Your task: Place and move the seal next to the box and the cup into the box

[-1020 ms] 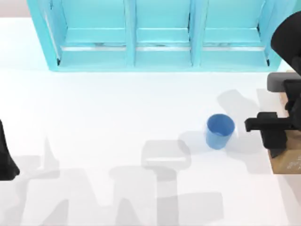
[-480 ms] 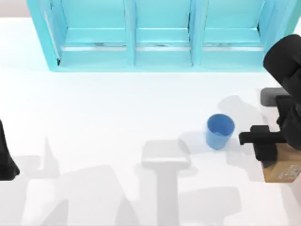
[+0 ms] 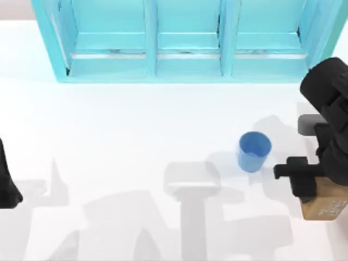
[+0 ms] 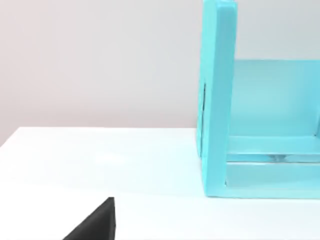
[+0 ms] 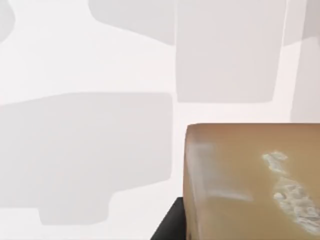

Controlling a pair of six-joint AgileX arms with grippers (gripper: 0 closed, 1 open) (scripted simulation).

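Note:
The seal (image 3: pixel 328 205), a small tan block with a white stamped mark, is at the table's right edge with my right gripper (image 3: pixel 314 191) shut on it. The right wrist view has the seal (image 5: pixel 250 180) close up, with one dark finger (image 5: pixel 169 227) against its side and the white table below. The blue cup (image 3: pixel 254 151) stands upright on the table just left of this gripper, apart from it. The box is at the back of the table. My left arm (image 3: pixel 6 182) is parked at the table's left edge, and a dark part of its gripper (image 4: pixel 95 225) edges into the left wrist view.
The turquoise box runs along the back of the table, and its end wall (image 4: pixel 218 100) is in the left wrist view. White tabletop (image 3: pixel 136 136) stretches between the box, the cup and the left arm.
My right arm has carried the seal left and toward the table's front edge, closer to the cup. The cup and the left arm have not moved.

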